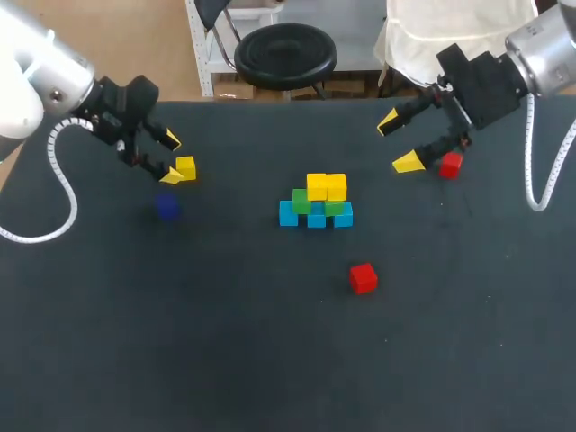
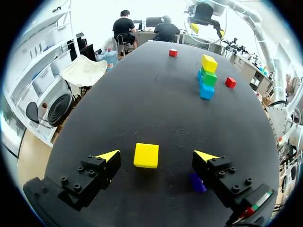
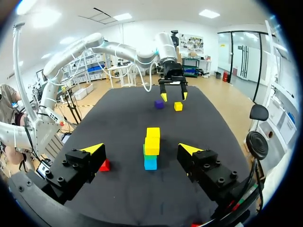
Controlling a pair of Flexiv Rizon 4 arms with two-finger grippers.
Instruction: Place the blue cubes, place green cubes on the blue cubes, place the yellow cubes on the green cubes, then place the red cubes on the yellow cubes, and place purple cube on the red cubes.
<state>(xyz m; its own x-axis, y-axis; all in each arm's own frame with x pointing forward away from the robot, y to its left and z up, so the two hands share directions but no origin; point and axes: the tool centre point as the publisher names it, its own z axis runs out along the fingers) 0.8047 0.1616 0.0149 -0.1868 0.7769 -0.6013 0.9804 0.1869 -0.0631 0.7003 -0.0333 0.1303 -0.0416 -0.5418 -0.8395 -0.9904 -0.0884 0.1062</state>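
Near, right of centre: red cube (image 1: 363, 278), lying alone. Centre: blue cubes (image 1: 288, 214), green cubes (image 1: 301, 200) on them, yellow cubes (image 1: 326, 186) on top. Left: purple cube (image 1: 166, 207). Just beyond it, spare yellow cube (image 1: 185, 167) ahead of left gripper (image 1: 172, 158), jaws released. Far right: second red cube (image 1: 450, 165) beside right gripper (image 1: 398, 142), jaws released.

Cube stack (image 1: 316, 202) at table (image 1: 225, 360) ctr

The left arm (image 1: 36, 72) and the right arm (image 1: 544, 40) are round, shiny and silver. Each one ends in black, blocky jaws with pointy bright yellow tips (image 2: 108, 155). Small round screws (image 2: 80, 169) dot the black parts. A white curly cable (image 1: 72, 200) hangs beside each arm.
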